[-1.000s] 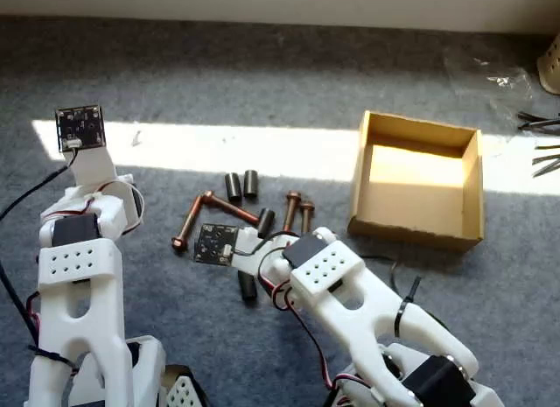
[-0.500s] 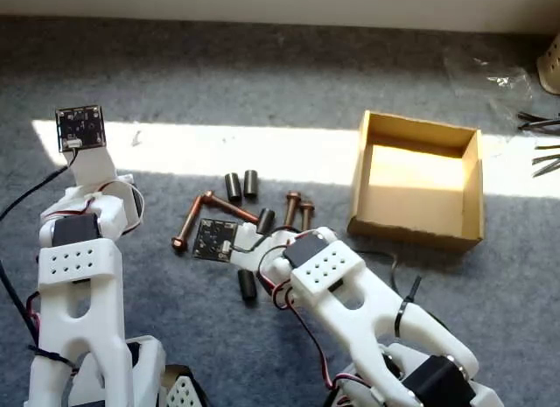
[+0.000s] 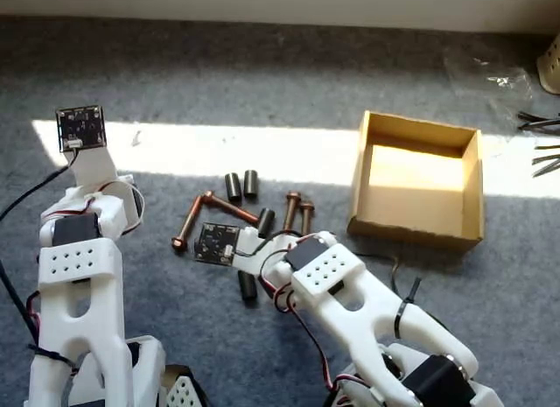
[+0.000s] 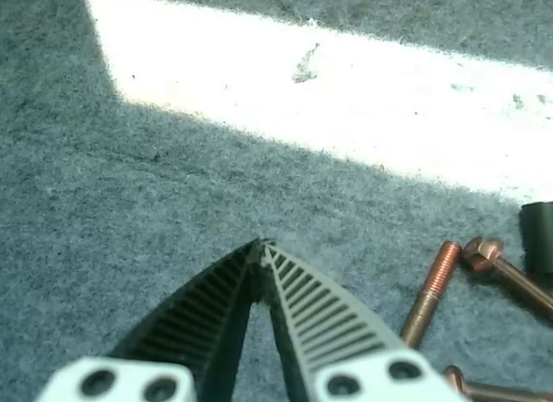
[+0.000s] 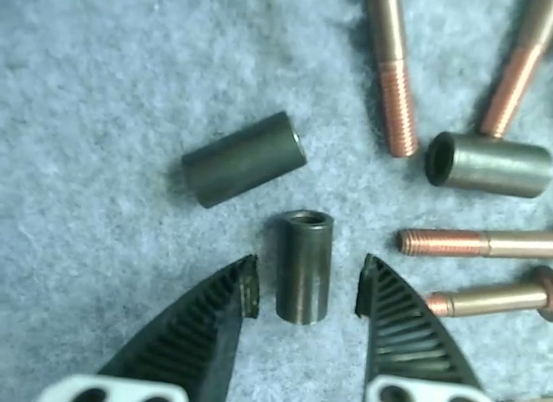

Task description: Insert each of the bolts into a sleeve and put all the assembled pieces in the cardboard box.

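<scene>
1. The right hand is half open and empty, low over the grey carpet. One sleeve lies between its fingers and touches neither.
2. The long axis of this sleeve runs straight ahead, along the line in which the hand points. We judge that the jaws need only close across its width.
3. A second sleeve lies crosswise just beyond the first. A third sleeve lies off to one side, among the bolts.
4. The left hand is pinched closed on nothing, with bolts near it. We take the right arm as the nearer to the sleeve.
5. Count in the high view: four sleeves, four bolts and one cardboard box. The box floor is bare, and the box stands well apart on the right arm's side
</scene>
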Robot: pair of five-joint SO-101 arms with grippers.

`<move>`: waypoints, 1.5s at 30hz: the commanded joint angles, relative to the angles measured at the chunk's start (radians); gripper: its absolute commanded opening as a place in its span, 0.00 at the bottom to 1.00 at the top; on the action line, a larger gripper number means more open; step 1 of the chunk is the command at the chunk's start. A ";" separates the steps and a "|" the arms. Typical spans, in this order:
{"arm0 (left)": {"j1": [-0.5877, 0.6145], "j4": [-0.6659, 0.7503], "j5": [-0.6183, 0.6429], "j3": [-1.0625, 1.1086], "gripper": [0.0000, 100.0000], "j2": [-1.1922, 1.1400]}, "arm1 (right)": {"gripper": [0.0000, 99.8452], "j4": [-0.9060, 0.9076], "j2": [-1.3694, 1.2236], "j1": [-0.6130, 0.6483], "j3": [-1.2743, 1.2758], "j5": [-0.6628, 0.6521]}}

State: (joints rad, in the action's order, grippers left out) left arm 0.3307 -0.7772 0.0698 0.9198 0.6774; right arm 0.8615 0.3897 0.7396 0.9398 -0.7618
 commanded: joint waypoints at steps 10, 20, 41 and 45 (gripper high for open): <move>-0.021 0.020 0.003 -0.007 0.01 -0.002 | 0.18 -0.025 0.004 -0.007 0.030 0.006; -0.021 0.020 0.003 -0.007 0.01 -0.002 | 0.18 -0.065 -0.214 -0.007 -0.028 0.066; -0.021 0.020 0.003 -0.007 0.01 -0.002 | 0.18 0.004 -0.188 0.045 -0.090 0.117; -0.021 0.020 0.003 -0.007 0.01 -0.002 | 0.18 0.012 -0.188 0.051 -0.130 0.117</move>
State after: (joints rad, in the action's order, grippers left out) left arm 0.3307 -0.7772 0.0698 0.9198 0.6774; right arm 0.8631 0.1887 0.7687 0.8631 -0.6544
